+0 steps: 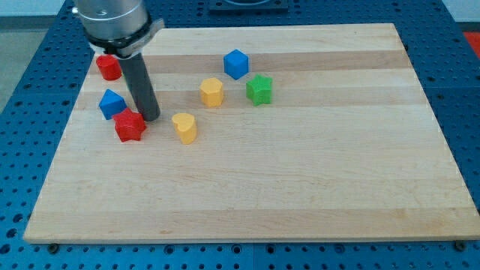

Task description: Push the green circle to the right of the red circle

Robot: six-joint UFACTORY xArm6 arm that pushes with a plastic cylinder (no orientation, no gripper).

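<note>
The red circle point(109, 67) lies near the board's top left corner, partly under the arm's body. No green circle shows; the only green block I see is a green star point(259, 89) right of the board's middle top. My tip point(150, 118) rests on the board just right of a red star point(130, 125) and right of a blue block point(112, 103). The tip is below and right of the red circle, and far left of the green star. The rod may hide a little of the board behind it.
A yellow heart point(184, 127) lies right of my tip. A yellow hexagon point(212, 92) sits left of the green star, and a blue cube point(235, 64) above them. The wooden board point(300, 187) ends at a blue perforated table.
</note>
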